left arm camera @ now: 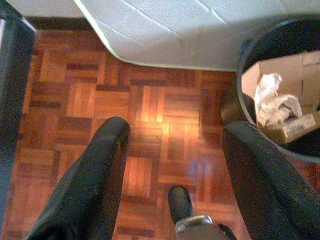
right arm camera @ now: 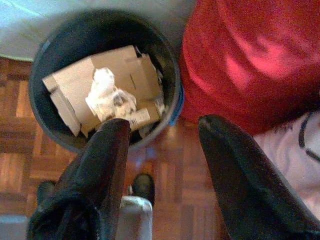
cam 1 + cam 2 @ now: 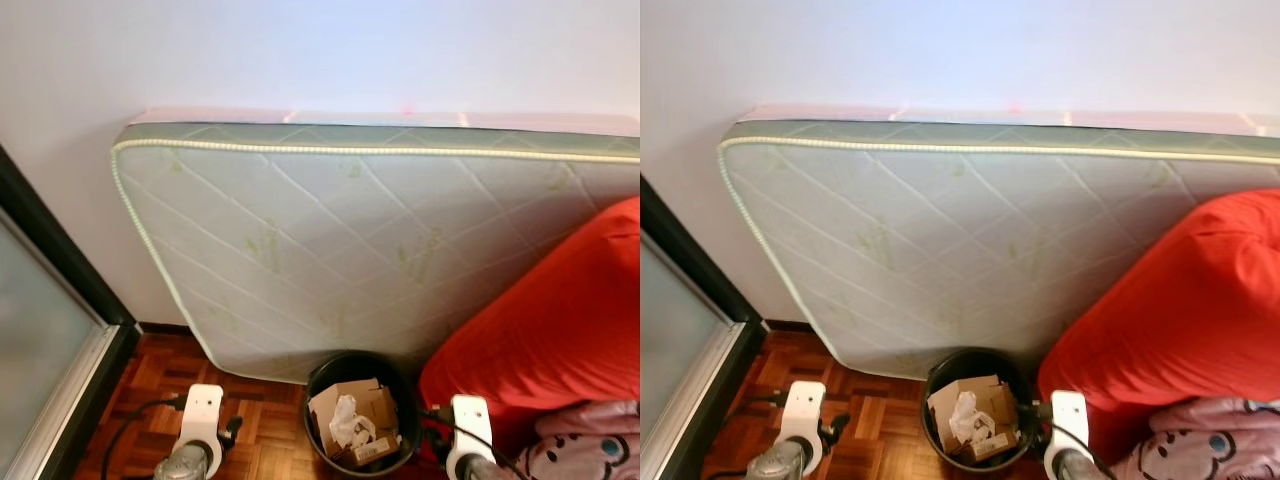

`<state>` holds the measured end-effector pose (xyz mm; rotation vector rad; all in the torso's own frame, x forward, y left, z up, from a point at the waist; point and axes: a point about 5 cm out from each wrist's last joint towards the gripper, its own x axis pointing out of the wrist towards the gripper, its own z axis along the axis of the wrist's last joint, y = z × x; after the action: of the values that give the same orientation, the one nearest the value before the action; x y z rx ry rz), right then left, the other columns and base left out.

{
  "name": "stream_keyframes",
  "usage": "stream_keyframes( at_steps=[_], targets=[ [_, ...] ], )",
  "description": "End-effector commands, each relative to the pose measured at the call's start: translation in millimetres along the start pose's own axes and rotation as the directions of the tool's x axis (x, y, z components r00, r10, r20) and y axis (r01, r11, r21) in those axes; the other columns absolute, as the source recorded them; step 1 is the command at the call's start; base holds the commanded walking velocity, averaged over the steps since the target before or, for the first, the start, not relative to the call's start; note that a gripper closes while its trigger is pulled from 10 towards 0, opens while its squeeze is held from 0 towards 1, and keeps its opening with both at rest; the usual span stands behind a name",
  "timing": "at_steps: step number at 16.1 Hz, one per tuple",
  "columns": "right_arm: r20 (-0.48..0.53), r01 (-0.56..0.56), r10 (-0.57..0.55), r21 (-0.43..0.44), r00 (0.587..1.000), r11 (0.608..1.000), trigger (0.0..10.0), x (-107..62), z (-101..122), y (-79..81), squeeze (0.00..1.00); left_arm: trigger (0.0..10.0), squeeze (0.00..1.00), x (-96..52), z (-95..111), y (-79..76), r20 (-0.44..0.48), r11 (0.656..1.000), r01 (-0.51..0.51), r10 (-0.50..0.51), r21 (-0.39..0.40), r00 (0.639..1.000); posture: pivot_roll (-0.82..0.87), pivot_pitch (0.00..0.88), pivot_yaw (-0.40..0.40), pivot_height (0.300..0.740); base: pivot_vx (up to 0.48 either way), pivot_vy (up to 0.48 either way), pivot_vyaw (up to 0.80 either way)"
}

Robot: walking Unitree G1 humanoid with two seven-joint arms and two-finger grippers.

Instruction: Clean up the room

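Right gripper [image 2: 162, 132] hangs spread and empty over the near right rim of the bin [image 2: 47, 47], and the left gripper [image 1: 172, 137] is spread too, over bare parquet [image 1: 150, 110] left of the bin. Cardboard [image 3: 372, 402] and crumpled paper [image 3: 347, 422] sit in the bin. A mattress [image 3: 330, 240] leans on the far wall, a red cushion [image 3: 560, 320] to the right.

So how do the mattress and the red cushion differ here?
The mattress is pale, quilted in diamonds with a corded edge; the cushion is plain bright red. The mattress is a flat slab tilted back against the wall; the cushion is a rounded, bulging shape. The mattress spans most of the head views; the cushion sits to the robot's right. Only the mattress stands behind the black bin.
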<state>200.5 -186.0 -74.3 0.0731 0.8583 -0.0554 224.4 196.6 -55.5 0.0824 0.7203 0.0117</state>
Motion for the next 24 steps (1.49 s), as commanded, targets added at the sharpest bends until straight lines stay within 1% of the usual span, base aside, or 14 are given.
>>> stream_keyframes(
  at_steps=[1,3,5,7,10,12,15,17,20,21,24],
  targets=[
    [-0.022,0.008,-0.008,0.002,1.0,1.0,10.0,-1.5,-6,-2.1,0.0,10.0,0.0,-3.3,-12,1.2,-0.044,1.0,-0.014,0.014,-0.012,0.999,-0.04,0.0,-0.009,0.738,0.0,0.0,0.0],
    [-0.053,-0.012,0.009,-0.053,0.999,0.999,10.0,-4.7,-18,-3.2,0.0,10.0,0.0,-6.6,-25,-6.6,-0.083,1.0,-0.002,0.0,-0.03,0.997,-0.07,0.0,-0.026,0.738,0.0,0.0,0.0],
    [-0.052,-0.008,0.005,-0.048,0.999,0.999,10.0,-5.3,-19,-6.4,0.0,10.0,0.0,-7.0,-27,-10.5,-0.088,0.999,-0.005,0.001,-0.039,0.996,-0.06,0.0,-0.04,0.738,0.0,0.0,0.0],
    [-0.048,-0.017,0.014,-0.065,0.999,0.998,10.0,-4.2,-16,-3.6,0.0,10.0,0.0,-7.0,-27,-11.6,-0.084,0.999,-0.01,0.006,-0.05,0.996,-0.06,0.0,-0.046,0.738,0.0,0.0,0.0],
    [-0.04,-0.022,0.019,-0.088,0.999,0.996,10.0,-3.3,-13,-1.6,0.0,10.0,0.0,-8.5,-31,-10.5,-0.099,0.998,-0.011,0.005,-0.058,0.995,-0.07,0.0,-0.04,0.738,0.0,0.0,0.0],
    [-0.045,-0.028,0.024,-0.085,0.999,0.996,10.0,-3.6,-15,-0.1,0.0,10.0,0.0,-10.5,-36,-7.7,-0.113,0.998,-0.02,0.014,-0.059,0.994,-0.07,0.0,-0.031,0.738,0.0,0.0,0.0],
    [-0.07,-0.033,0.027,-0.083,0.997,0.996,10.0,-5.8,-24,1.6,0.0,10.0,0.0,-12.8,-41,-4.2,-0.125,0.998,-0.027,0.019,-0.057,0.992,-0.08,0.0,-0.022,0.738,0.0,0.0,0.0],
    [-0.087,-0.032,0.025,-0.08,0.996,0.996,10.0,-8.0,-32,1.8,0.0,10.0,0.0,-13.8,-43,-3.2,-0.126,0.997,-0.027,0.017,-0.077,0.992,-0.08,0.0,-0.021,0.738,0.0,0.0,0.0],
    [-0.088,-0.038,0.031,-0.084,0.996,0.996,10.0,-7.9,-33,4.8,0.0,10.0,0.0,-16.8,-49,-0.7,-0.146,0.996,-0.036,0.024,-0.086,0.989,-0.09,0.0,-0.017,0.738,0.0,0.0,0.0],
    [-0.088,-0.056,0.047,-0.108,0.995,0.993,10.0,-7.0,-31,10.0,0.0,10.0,0.0,-18.7,-54,-0.9,-0.159,0.995,-0.038,0.024,-0.089,0.987,-0.1,0.0,-0.021,0.738,0.0,0.0,0.0],
    [-0.09,-0.057,0.047,-0.107,0.995,0.993,10.0,-7.6,-34,11.4,0.0,10.0,0.0,-19.3,-55,-2.0,-0.163,0.995,-0.035,0.02,-0.09,0.986,-0.11,0.0,-0.017,0.738,0.0,0.0,0.0]
  ],
)
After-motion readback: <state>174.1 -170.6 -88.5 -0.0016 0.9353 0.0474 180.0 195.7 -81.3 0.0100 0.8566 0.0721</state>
